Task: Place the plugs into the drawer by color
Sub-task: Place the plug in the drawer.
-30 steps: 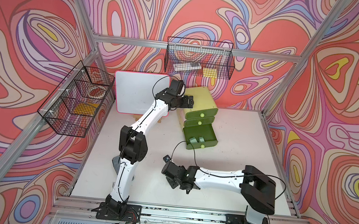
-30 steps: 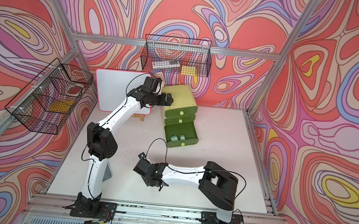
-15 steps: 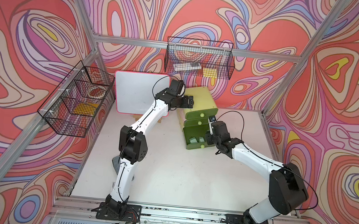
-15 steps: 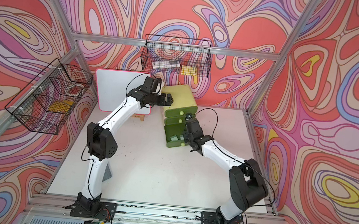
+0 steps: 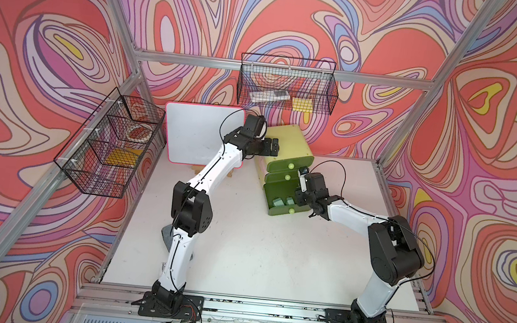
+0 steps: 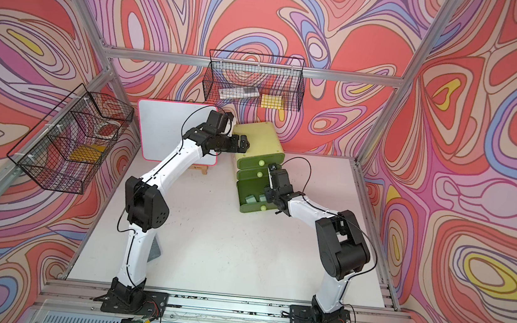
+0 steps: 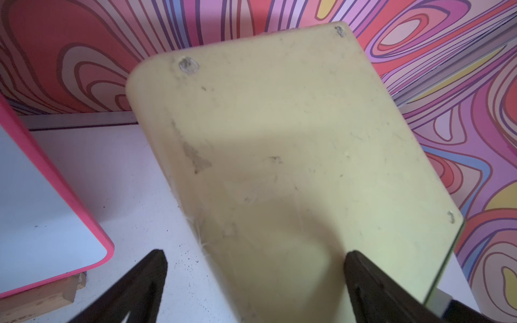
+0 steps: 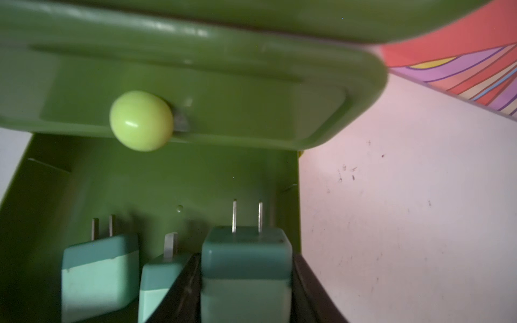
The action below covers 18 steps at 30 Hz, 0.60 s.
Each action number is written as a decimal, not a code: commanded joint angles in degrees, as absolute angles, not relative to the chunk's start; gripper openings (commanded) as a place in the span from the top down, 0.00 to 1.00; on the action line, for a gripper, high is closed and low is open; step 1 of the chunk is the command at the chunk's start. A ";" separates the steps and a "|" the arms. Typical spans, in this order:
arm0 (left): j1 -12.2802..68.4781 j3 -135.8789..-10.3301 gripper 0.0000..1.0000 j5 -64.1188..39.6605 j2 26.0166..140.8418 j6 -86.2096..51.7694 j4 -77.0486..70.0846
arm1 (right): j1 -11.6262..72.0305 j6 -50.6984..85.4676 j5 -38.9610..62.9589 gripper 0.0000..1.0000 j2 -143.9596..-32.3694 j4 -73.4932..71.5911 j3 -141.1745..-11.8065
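Chest of drawers [image 5: 287, 154] stands at the back of the table [image 5: 257, 250], just beside a pink-edged whiteboard [image 5: 201, 133]. Its upper two drawers are shut. The bottom drawer [image 5: 272, 186] stands open toward the front.

Right fingers [image 8: 307, 282]: partly closed on a mint-green plug [image 8: 246, 268], one finger on each side of it. The prongs point straight up. The held plug is inside the open bottom drawer, next to the wall farthest from the whiteboard. Cannot tell whether it rests on the drawer floor.

A second plug [image 8: 100, 274] and a third plug [image 8: 161, 279], both mint green, sit beside it in the same drawer with their prongs pointing the same way. The middle drawer's knob [image 8: 141, 120] is just above them.

Left fingers [image 7: 145, 285]: spread wide, holding nothing. One finger is over the chest's pale top and the other is over the table on the whiteboard side. Cannot tell whether they touch the chest.
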State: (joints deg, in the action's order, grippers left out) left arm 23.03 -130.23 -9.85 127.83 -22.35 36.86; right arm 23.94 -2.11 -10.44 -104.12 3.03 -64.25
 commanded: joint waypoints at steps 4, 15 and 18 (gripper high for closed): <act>23.47 -131.02 0.02 -8.74 127.84 -21.01 40.78 | 23.12 -0.58 -10.31 0.51 -105.73 1.95 -65.35; 23.33 -131.00 0.02 -8.42 128.39 -20.74 40.94 | 22.57 2.38 -9.11 0.34 -101.89 5.87 -66.77; 23.29 -130.86 0.03 -8.44 128.58 -20.83 41.22 | 22.59 8.13 -6.60 0.38 -93.32 4.81 -62.53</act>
